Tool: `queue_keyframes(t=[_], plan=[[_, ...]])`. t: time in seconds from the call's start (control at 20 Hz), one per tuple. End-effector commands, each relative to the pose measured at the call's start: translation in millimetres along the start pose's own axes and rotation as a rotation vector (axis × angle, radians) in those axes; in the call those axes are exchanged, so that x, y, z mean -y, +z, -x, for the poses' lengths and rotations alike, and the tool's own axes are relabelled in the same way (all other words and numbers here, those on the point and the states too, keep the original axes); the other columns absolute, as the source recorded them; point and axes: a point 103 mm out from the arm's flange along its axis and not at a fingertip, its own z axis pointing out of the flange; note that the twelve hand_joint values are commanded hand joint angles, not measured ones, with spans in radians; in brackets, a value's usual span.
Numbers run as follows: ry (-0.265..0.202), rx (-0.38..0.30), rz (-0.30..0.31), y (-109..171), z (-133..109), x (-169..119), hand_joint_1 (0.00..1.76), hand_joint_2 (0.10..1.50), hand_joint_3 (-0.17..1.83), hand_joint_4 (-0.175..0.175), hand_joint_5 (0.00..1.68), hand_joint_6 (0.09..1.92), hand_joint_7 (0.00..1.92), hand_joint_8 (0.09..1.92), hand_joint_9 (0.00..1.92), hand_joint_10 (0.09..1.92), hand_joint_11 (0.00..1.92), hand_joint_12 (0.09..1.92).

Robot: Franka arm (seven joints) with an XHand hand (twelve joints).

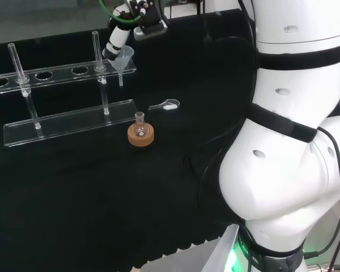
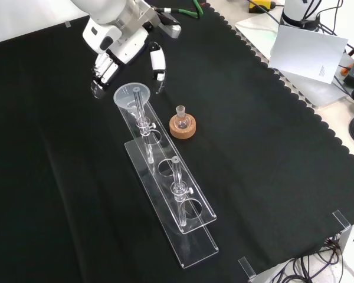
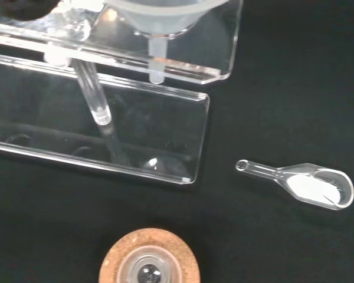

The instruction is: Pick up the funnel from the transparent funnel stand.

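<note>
A clear funnel (image 1: 123,56) sits in the end hole of the transparent stand's upper shelf (image 1: 62,73), its stem hanging down through the hole. In the front view the funnel's round rim (image 2: 131,95) shows at the stand's far end (image 2: 165,177). The black and white hand (image 2: 115,50) hovers just beyond and above the funnel, its fingers (image 2: 103,71) and thumb spread to either side without touching it. In the head view the hand (image 1: 116,41) is close behind the funnel. The wrist view looks down past the funnel's cone (image 3: 159,17) and the shelf (image 3: 218,53).
A small round flask on a cork ring (image 1: 140,135) stands near the stand's base plate (image 1: 68,122); the cork ring (image 2: 182,126) lies right of the stand in the front view. A clear scoop with white powder (image 3: 310,186) lies on the cloth (image 1: 165,105). Two upright rods rise from the stand.
</note>
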Motion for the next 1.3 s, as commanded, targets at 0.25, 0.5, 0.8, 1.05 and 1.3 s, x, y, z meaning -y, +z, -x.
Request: queue_keyframes(t=[0.25,0.5,0.8,1.05,1.3], plan=[[-0.008,0.017,-0.019,5,-11,-3,0.66,0.63,0.4,0.014,0.1,0.09,0.0,0.34,0.09,0.91,0.38,1.5],[0.006,0.026,-0.044,13,-8,-10,0.67,0.63,0.41,0.015,0.1,0.09,0.0,0.32,0.09,0.92,0.38,1.5],[0.018,0.046,-0.05,20,-5,-16,0.71,0.64,0.43,0.017,0.1,0.09,0.0,0.32,0.09,0.92,0.38,1.5],[0.024,0.063,-0.061,28,-5,-20,0.73,0.62,0.5,0.019,0.13,0.09,0.0,0.48,0.19,0.89,0.39,1.5],[0.032,0.077,-0.05,27,-3,-19,0.75,0.59,0.59,0.013,0.19,0.09,0.02,0.69,0.38,0.79,0.39,1.51]])
